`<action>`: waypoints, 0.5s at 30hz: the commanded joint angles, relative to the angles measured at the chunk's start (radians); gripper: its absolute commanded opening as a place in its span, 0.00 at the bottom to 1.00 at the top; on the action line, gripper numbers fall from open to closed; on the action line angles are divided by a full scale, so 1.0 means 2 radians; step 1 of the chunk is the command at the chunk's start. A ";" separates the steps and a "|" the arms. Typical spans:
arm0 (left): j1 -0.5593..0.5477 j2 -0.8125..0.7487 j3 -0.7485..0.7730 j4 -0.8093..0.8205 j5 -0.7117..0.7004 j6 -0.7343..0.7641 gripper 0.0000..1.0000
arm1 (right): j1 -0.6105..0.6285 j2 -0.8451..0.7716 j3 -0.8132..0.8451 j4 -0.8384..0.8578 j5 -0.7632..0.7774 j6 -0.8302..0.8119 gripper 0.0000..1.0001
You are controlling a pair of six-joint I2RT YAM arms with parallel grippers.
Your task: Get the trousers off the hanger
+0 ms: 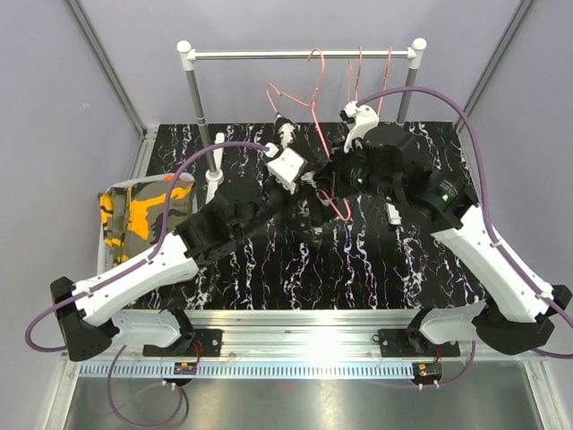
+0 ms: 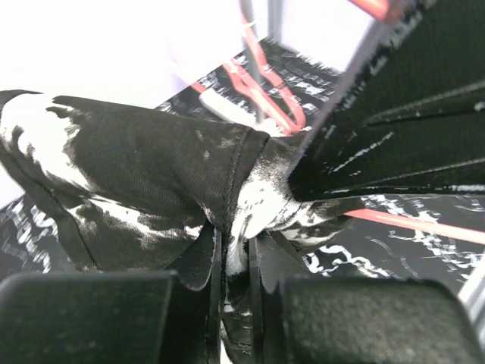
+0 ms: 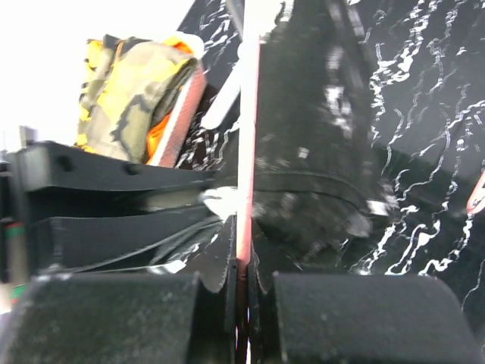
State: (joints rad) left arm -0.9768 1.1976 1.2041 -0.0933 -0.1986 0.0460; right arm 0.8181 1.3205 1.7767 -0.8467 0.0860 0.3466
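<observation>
The left gripper is clenched on a fold of the black speckled trousers, and the right gripper pinches the wire of the pink hanger. The trousers hang between them above mid-table, apparently draped on that hanger. The cloth looks soft, light and limp, so a thick seam gives the surest hold. The olive and orange trousers lie folded farther left, with the rail behind

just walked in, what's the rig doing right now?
The left gripper is shut on the black speckled trousers, and the right gripper is clamped on the pink hanger they hang from. The trousers are not off the hanger yet. A camouflage pair lies folded at the left side of the table.
</observation>
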 commanded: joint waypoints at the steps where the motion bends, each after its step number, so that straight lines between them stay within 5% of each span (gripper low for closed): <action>1: 0.001 -0.043 0.021 0.048 -0.101 -0.009 0.00 | 0.001 -0.027 -0.038 0.080 0.078 -0.031 0.00; 15: 0.001 -0.134 0.012 0.044 -0.204 0.002 0.00 | -0.026 0.005 -0.160 0.131 0.083 -0.011 0.00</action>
State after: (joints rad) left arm -0.9741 1.0218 1.1866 -0.1951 -0.5220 0.0425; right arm 0.8032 1.3071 1.4685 -0.6460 0.1894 0.3344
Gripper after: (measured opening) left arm 0.126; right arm 0.055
